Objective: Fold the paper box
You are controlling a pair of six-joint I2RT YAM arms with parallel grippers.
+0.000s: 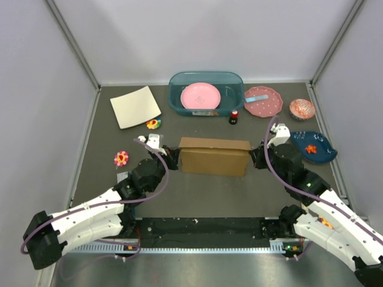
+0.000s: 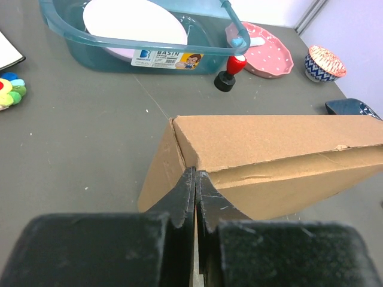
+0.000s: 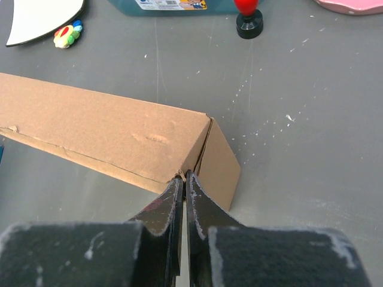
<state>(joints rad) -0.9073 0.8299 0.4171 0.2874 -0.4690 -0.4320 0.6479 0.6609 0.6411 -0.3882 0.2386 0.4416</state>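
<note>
Worktop [image 1: 197, 191]: dark grey, walled on three sides by pale panels.
Paper box [image 1: 214, 156]: brown cardboard, mid-worktop between the two arms, long side facing them. It reads as largely formed, lid face up.
Left end effector [image 2: 195, 179]: fingers pressed together, tips touching the box's near left corner at the lid edge. Whether a cardboard edge is nipped between them cannot be told.
Right end effector [image 3: 184, 177]: fingers likewise together, tips at the near right corner. Same doubt applies.
Box condition: a crease runs along the front wall in the left wrist view, and a shallow dent marks the lid in the right wrist view.
Step in hand (judgement): seating the lid's front edge and end flaps.
Method advised: press both corners evenly and at one level, so the box neither skews nor slides. Push along the fold lines, not into the wall, to avoid deepening the crease.
Clearance: red-capped bottle [image 1: 234, 117] and blue basin [image 1: 175, 98] stand beyond the box, well apart. Any push away from the arms should be short.
</note>
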